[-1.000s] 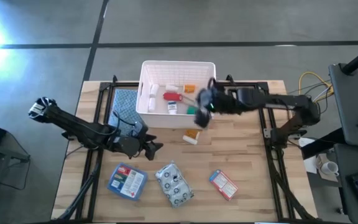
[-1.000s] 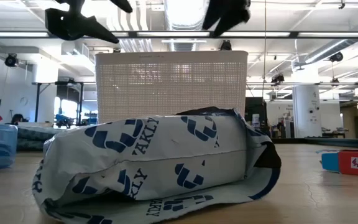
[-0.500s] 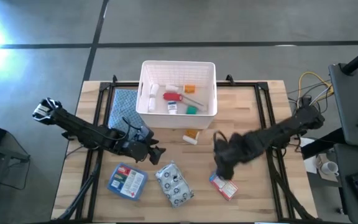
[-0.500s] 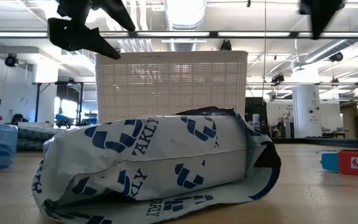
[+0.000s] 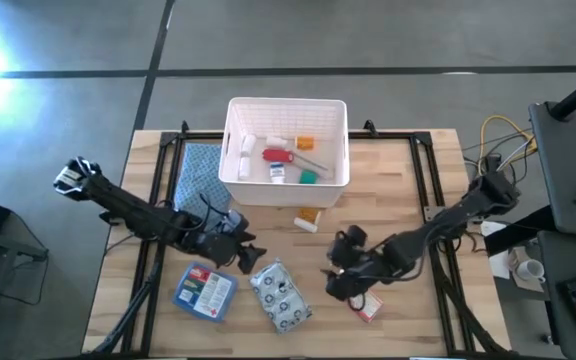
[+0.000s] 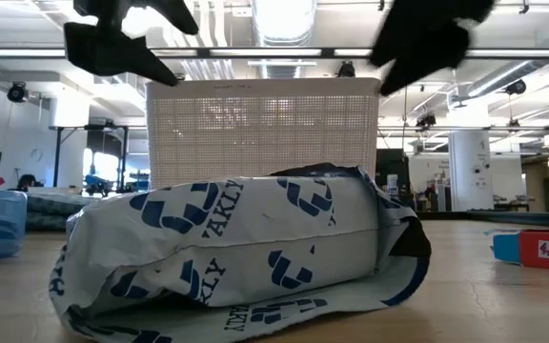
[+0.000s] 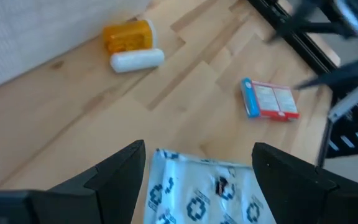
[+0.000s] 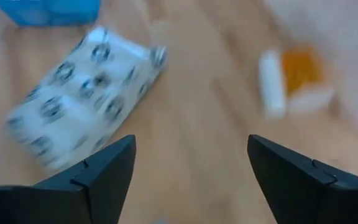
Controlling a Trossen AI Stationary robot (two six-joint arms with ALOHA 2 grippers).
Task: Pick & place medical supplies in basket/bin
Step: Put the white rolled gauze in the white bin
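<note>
The white slotted basket stands at the table's far middle with a red tube and other small supplies inside. On the wood lie the grey-white spotted pouch, a blue flat packet, a red-white packet and a white-capped orange bottle. My left gripper hovers open just left of and above the pouch. My right gripper is open too, between the pouch and the red-white packet, above the table.
A blue checked cloth lies left of the basket. Black frame rails run along the table's left and right sides. Bare wood shows between the basket and the near items. In the low view the pouch fills the foreground before the basket.
My right gripper has swung away from above the basket toward the near edge, then down and left, ending beside the red-white packet. My left gripper has crept toward the near edge, closer to the spotted pouch. The supplies on the table have stayed put.
</note>
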